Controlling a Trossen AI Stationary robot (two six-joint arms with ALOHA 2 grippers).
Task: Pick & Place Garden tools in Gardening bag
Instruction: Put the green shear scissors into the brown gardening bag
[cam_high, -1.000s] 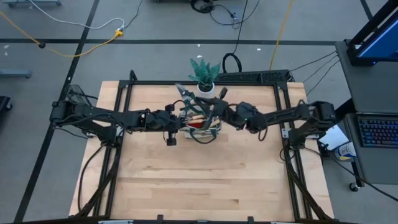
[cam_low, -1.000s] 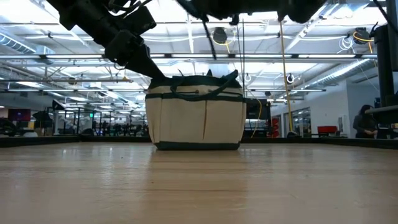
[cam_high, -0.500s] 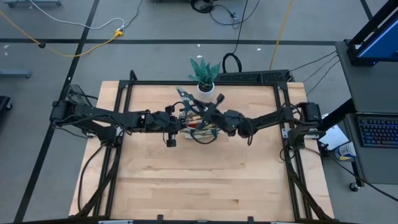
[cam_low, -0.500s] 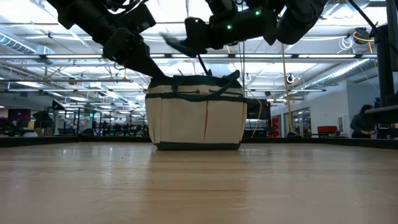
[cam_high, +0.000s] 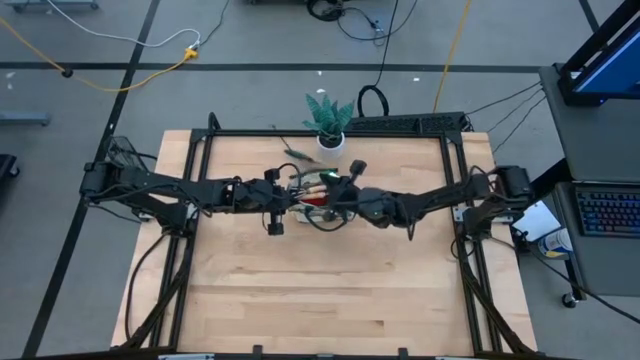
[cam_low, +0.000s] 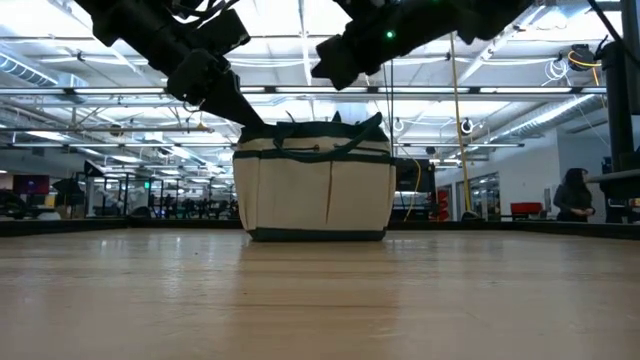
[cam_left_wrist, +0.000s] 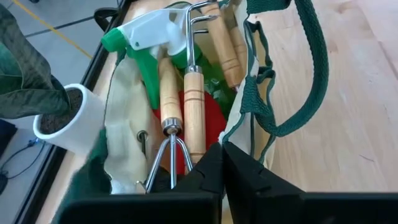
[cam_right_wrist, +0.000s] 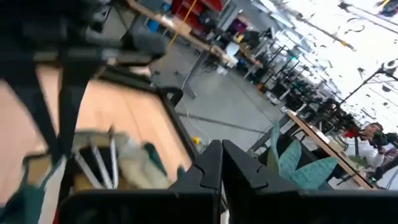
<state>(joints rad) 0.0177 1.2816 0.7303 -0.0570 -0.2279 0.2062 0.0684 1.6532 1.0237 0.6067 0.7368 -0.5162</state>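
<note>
The beige gardening bag (cam_high: 322, 205) with green trim stands upright on its base at mid table (cam_low: 315, 180). Inside it lie two wooden-handled rakes (cam_left_wrist: 194, 106), a green spray bottle (cam_left_wrist: 146, 43) and something red (cam_left_wrist: 212, 124). My left gripper (cam_left_wrist: 222, 165) is shut at the bag's left rim (cam_high: 290, 193). My right gripper (cam_low: 332, 65) is shut above the bag's top (cam_high: 335, 180); nothing shows between its fingers in its wrist view (cam_right_wrist: 221, 165). A thin dark blurred thing (cam_high: 290, 152) shows just beyond the bag; I cannot tell what it is. My left gripper pinches the bag's green-trimmed top rim (cam_left_wrist: 235, 132) on the bag's left side between its two fingers. The fingers come slanting down from the table's left (cam_low: 240, 105). The bag stays upright with its base on the table.
A potted green plant (cam_high: 328, 118) in a white pot (cam_left_wrist: 68, 121) stands at the far edge just behind the bag. The bag's looped green handle (cam_left_wrist: 311, 74) hangs over its near side. Bare wood (cam_high: 320, 290) lies toward the near edge.
My right gripper has come down into the low view, over the bag's top, turning as it went. The thin dark thing that hung below it earlier no longer shows in the low view. The bag has stayed in place.
</note>
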